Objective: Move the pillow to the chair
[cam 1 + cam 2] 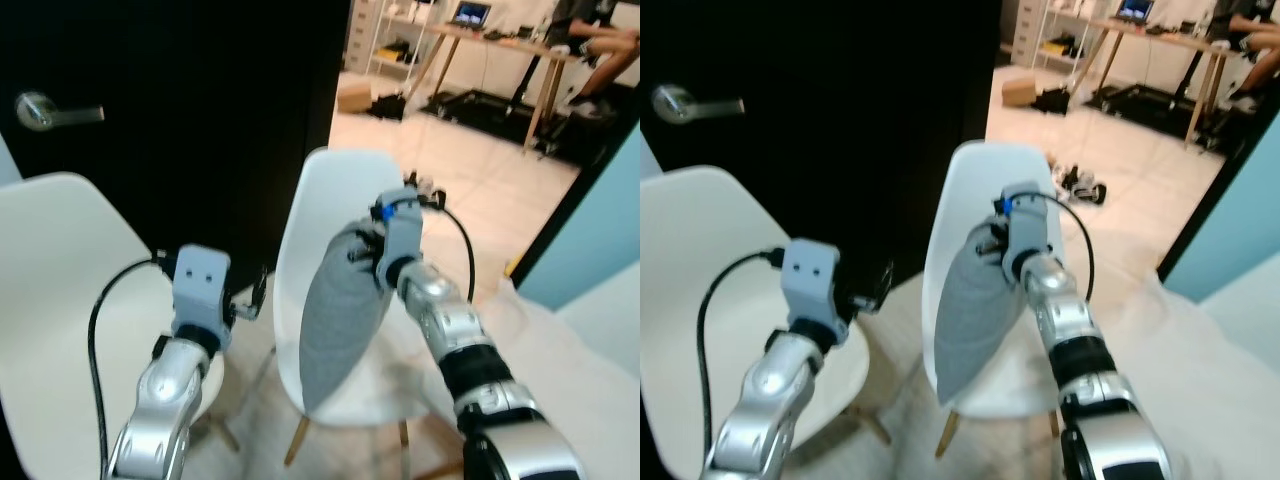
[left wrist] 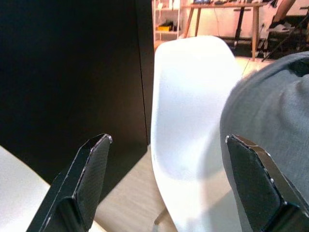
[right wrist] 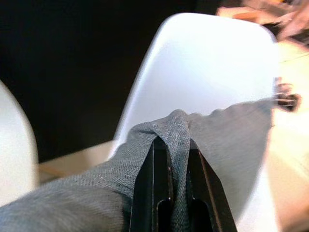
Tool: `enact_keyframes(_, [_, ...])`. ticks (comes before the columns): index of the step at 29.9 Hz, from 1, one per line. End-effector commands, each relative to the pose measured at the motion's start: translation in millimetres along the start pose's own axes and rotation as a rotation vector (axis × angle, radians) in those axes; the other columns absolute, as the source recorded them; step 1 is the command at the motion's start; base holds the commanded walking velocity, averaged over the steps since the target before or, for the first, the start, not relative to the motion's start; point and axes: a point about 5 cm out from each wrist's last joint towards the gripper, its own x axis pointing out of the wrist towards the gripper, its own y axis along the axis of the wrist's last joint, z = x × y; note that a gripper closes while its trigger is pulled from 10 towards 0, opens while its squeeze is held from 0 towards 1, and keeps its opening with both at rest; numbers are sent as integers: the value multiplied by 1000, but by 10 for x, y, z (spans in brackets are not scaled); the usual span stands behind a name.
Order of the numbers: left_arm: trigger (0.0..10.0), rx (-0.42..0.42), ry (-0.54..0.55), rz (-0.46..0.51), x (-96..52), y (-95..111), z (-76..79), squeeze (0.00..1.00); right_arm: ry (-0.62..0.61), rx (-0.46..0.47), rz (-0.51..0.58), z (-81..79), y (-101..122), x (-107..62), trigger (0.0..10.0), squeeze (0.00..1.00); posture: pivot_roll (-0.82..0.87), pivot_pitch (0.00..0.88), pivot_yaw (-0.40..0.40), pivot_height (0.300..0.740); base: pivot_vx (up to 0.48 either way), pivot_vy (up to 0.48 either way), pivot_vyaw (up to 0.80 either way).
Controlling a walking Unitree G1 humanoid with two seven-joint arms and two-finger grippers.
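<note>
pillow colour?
Plain grey pillow, with a fine weave that shows best in the right wrist view.

Pillow at the chair
Right hand [image 1: 368, 243] grips the grey pillow [image 1: 338, 320] — upright on the white chair [image 1: 330, 190] — left hand [image 1: 252, 298] beside.

Grey woven cloth pillow [image 1: 338, 322]; smooth glossy white plastic chair [image 1: 330, 190] on wooden legs
</note>
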Motion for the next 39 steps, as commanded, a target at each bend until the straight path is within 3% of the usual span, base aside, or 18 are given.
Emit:
enact_keyframes(1, [10000, 8, -6, 10, 2, 44, -9, 0, -25, -44, 102, 47, 232, 18, 10000, 0, 4, 0, -87, 621, 0, 0, 0])
enact_keyframes(4, [10000, 12, -2, 23, 7, 90, -32, 0, -55, -72, 115, 92, 292, 31, 10000, 0, 3, 0, -87, 616, 0, 0, 0])
enact_keyframes(6, [10000, 27, 11, 56, -2, 222, -85, 0, -155, -148, 164, 195, 498, 50, 10000, 0, -7, 0, -93, 606, 0, 0, 0])
enact_keyframes(8, [10000, 27, 11, 56, -2, 222, -85, 0, -155, -148, 164, 195, 498, 50, 10000, 0, -7, 0, -93, 606, 0, 0, 0])
enact_keyframes(9, [10000, 26, 33, 100, -6, 381, -119, 0, -129, -201, 230, -11, 674, 95, 10000, 0, -2, 0, -102, 596, 0, 0, 0])
enact_keyframes(12, [10000, 23, 39, 112, -8, 423, -124, 0, -96, -211, 247, -123, 704, 108, 10000, 0, -2, 0, -102, 591, 0, 0, 0])
enact_keyframes(14, [10000, 23, 46, 123, -25, 479, -117, 0, 2, -258, 223, -429, 637, 163, 10000, 0, 15, 0, -113, 581, 0, 0, 0])
enact_keyframes(15, [10000, 23, 46, 123, -25, 479, -117, 0, 2, -258, 223, -429, 637, 163, 10000, 0, 15, 0, -113, 581, 0, 0, 0])
enact_keyframes(17, [10000, 25, 56, 123, -48, 502, -124, 0, 83, -284, 134, -655, 485, 229, 10000, 0, 28, 0, -123, 576, 0, 0, 0])
enact_keyframes(19, [10000, 28, 64, 122, -68, 521, -123, 0, 126, -279, 47, -755, 372, 269, 10000, 0, 40, 0, -134, 576, 0, 0, 0])
enact_keyframes(27, [10000, 44, 88, 114, -114, 584, -123, 0, 101, -323, -75, -823, 274, 324, 10000, 0, 63, 24, -164, 576, 0, 0, 0])
enact_keyframes(30, [10000, 44, 88, 114, -114, 584, -123, 0, 101, -323, -75, -823, 274, 324, 10000, 0, 63, 24, -164, 576, 0, 0, 0])
enact_keyframes(39, [10000, 52, 123, 96, -169, 611, -162, 0, -5, -268, -133, -782, 225, 335, 10000, 20, 73, 75, -179, 576, 0, 0, 0])
